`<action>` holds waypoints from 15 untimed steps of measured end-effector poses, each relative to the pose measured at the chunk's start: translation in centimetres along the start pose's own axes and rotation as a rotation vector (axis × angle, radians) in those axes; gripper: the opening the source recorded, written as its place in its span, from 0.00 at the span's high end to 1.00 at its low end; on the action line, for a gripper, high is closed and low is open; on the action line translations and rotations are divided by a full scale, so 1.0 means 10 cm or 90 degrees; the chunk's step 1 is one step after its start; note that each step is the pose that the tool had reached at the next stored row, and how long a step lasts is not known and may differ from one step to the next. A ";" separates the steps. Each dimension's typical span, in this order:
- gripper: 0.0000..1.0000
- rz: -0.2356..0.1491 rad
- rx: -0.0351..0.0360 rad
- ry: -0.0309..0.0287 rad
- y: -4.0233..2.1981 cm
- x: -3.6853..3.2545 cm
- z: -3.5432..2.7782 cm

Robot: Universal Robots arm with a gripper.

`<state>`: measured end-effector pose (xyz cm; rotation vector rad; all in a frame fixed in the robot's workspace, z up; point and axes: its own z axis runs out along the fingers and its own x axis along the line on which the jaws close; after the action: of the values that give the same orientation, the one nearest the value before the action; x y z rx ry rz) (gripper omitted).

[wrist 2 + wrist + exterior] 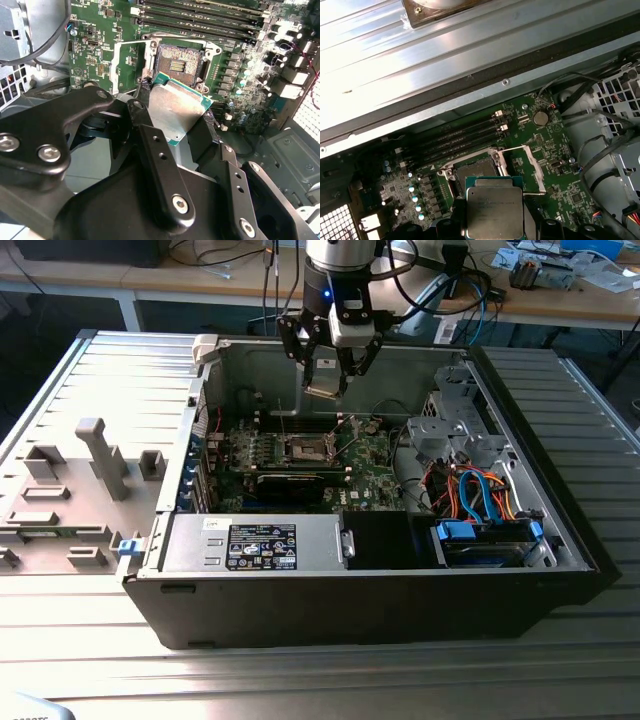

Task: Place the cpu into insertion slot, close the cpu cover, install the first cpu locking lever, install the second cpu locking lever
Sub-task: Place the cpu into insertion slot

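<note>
My gripper [327,372] hangs inside the open computer case, shut on the cpu [322,390], a flat square chip with a silvery top and a green edge. In both wrist views the cpu [177,107] [494,210] sits between the black fingers [142,87], a little above and beside the insertion slot [177,62] [472,172]. In the exterior view the slot [305,448] lies on the green board below the gripper. The slot's dark centre is bare. The cpu cover [131,60] [532,167], a silver frame, stands flipped open beside the slot.
Several dark memory slots [455,137] run along one side of the socket. A long black card [290,483], a power supply [265,543] and a drive cage with blue and orange cables [480,505] fill the case. A grey fixture [100,460] stands on the exterior view's left.
</note>
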<state>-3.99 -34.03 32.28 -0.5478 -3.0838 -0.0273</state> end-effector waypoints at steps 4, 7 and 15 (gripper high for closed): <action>0.46 0.008 -0.0001 -0.0001 0.000 0.000 0.001; 0.46 0.013 -0.0002 -0.0002 0.000 0.000 0.001; 0.46 0.018 -0.0003 -0.0002 0.000 0.000 0.003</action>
<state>-3.99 -34.03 32.25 -0.5904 -3.0762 -0.0276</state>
